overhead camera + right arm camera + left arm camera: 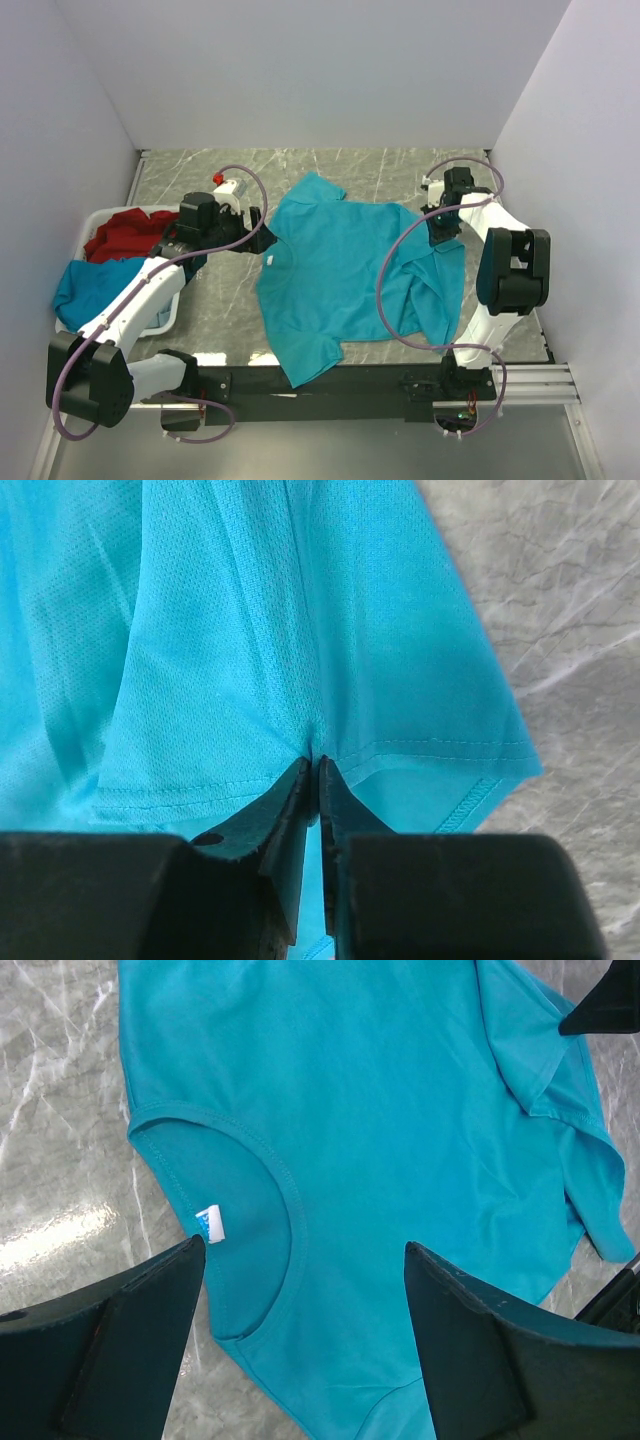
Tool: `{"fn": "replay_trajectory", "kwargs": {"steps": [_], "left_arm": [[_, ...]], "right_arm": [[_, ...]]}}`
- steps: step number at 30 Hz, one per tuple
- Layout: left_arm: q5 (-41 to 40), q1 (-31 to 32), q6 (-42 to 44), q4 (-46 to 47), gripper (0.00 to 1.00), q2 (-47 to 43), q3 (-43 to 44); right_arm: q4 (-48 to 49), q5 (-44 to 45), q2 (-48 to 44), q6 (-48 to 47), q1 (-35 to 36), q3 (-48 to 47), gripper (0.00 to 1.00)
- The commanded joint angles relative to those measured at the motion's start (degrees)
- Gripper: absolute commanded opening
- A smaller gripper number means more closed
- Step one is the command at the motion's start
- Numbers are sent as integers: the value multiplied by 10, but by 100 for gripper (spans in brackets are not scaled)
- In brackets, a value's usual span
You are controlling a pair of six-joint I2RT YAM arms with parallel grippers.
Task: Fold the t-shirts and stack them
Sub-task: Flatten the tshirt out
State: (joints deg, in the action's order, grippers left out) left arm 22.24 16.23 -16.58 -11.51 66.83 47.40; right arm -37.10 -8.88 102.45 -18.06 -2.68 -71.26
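Teal t-shirt [340,270] spread mid-table; long axis runs left to right, collar [250,1160] toward the left arm, hem [430,748] toward the right; right part rumpled and lapped over itself. Right gripper [318,765] pinched tight on the hem; left gripper [305,1248] spread wide over the collar, holding nothing. Bare marble table [200,170] along the far edge; white basket [165,315] with red shirt [125,235] and blue shirt [95,285] at the left.
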Motion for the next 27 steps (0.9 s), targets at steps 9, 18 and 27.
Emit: {"fn": "replay_trajectory", "kwargs": {"steps": [9,18,27], "left_arm": [[9,1,13,13,86,-10,15],[4,1,13,15,86,0,17],[-11,1,16,18,87,12,17]], "right_arm": [[-4,-6,-11,-14,-7,-18,7],[96,170,-9,-36,-22,-116,0],[163,282,178,-78,-22,-315,0]]}}
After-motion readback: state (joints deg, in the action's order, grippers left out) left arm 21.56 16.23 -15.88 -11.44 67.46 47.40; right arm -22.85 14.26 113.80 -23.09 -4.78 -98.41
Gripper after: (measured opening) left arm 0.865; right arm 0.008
